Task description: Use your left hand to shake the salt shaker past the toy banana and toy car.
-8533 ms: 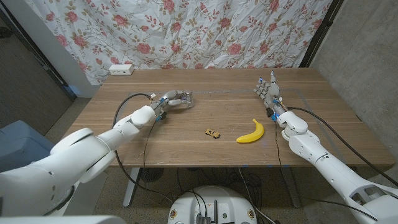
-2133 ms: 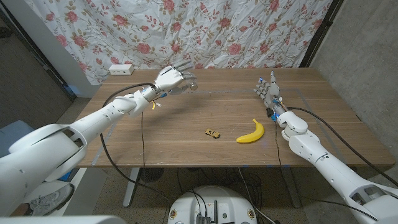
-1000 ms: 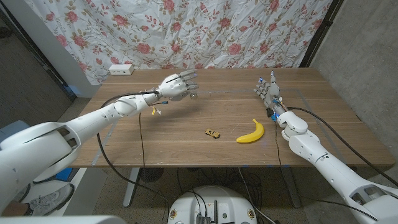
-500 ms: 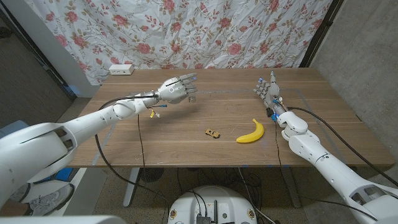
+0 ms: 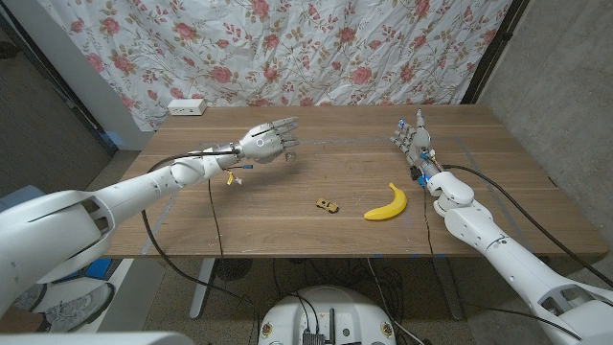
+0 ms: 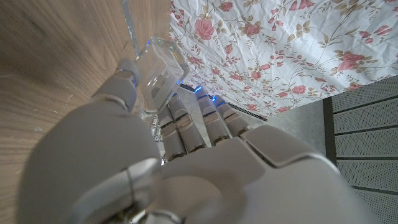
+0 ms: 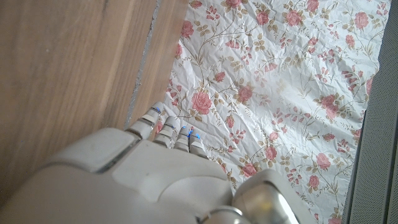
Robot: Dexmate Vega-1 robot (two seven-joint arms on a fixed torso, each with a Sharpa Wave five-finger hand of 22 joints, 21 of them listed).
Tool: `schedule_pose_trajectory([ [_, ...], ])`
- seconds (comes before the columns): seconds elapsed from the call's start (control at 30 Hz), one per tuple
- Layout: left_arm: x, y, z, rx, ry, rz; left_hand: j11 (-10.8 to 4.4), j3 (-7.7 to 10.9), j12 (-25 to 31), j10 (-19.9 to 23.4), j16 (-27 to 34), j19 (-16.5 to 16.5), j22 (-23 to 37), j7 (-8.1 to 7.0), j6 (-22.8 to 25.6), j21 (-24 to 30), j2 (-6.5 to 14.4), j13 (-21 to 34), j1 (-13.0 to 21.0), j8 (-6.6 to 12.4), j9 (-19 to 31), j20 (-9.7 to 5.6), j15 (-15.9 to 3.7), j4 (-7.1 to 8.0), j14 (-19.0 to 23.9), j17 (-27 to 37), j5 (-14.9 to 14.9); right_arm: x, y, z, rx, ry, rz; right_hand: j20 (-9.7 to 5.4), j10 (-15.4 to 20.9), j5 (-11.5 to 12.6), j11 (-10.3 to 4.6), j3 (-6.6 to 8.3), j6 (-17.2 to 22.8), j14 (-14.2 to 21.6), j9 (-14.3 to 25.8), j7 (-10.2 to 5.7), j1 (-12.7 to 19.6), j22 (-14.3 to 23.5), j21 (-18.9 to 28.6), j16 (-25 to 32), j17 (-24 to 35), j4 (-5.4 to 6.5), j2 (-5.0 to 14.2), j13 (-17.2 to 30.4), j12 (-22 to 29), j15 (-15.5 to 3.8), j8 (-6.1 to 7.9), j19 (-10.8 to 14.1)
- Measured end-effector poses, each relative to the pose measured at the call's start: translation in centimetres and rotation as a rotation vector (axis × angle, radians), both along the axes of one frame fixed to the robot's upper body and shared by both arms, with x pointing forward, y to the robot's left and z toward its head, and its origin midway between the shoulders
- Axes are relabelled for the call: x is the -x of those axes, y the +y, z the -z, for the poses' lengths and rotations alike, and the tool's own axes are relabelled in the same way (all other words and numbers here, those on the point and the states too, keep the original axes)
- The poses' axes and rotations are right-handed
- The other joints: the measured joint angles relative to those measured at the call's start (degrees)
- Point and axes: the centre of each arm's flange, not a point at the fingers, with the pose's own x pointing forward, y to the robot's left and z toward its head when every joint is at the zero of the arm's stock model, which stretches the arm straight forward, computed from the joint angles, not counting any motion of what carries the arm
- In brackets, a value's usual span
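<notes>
My left hand (image 5: pixel 268 142) hovers above the table's back middle and grips a small clear glass salt shaker (image 5: pixel 289 149) between thumb and fingers. In the left wrist view the shaker (image 6: pixel 158 67) sticks out past the fingers of that hand (image 6: pixel 186 155). A small yellow toy car (image 5: pixel 328 204) and a yellow toy banana (image 5: pixel 387 203) lie nearer the front, to the right of the left hand and apart from it. My right hand (image 5: pixel 414 139) stands at the back right with fingers pointing up, holding nothing; its palm side shows in the right wrist view.
A white power strip (image 5: pixel 187 107) lies at the table's back left corner. A floral curtain (image 5: pixel 316 48) hangs behind the wooden table (image 5: pixel 287 225). Black cables trail from both arms across the tabletop.
My left hand, holding the shaker, rose off the table earlier and has moved only slightly over the last second. The right hand, car and banana have not moved.
</notes>
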Motion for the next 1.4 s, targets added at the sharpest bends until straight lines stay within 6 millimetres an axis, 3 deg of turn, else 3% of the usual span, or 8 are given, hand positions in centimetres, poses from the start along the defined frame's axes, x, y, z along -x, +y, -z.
schedule_pose_trajectory([
  [0.67, 0.7, 0.4, -2.2, -0.036, -0.052, -0.001, 0.1, -0.68, 0.0, -0.1, -0.3, 0.2, 0.0, -0.4, -0.4, 0.0, 0.5, -0.1, -0.1, -0.44, 0.0, -0.21, 0.0, 0.2, 0.0, 0.0, 0.1, 0.0, 0.0, 0.0, 0.0, 0.0, 0.0, 0.0, 0.0, 0.0, 0.0, 0.0, 0.0, 0.0, 0.0, 0.0, 0.0, 0.0, 0.0, 0.0, 0.0, 0.0, 0.0, 0.0, 0.0, 0.0, 0.0, 0.0],
  [1.4, 2.1, 0.2, -6.8, -0.066, -0.159, 0.01, 0.12, -0.96, 0.0, -0.5, -0.3, 0.2, 0.0, -0.5, -0.5, 0.0, 1.0, -0.1, 0.2, -0.39, 0.3, -0.2, 0.0, 0.17, 0.0, 0.0, 0.1, 0.0, 0.0, 0.0, 0.0, 0.0, 0.0, 0.0, 0.0, 0.0, 0.0, 0.0, 0.0, 0.0, 0.0, 0.0, 0.0, 0.0, 0.0, 0.0, 0.0, 0.0, 0.0, 0.0, 0.0, 0.0, 0.0, 0.0],
])
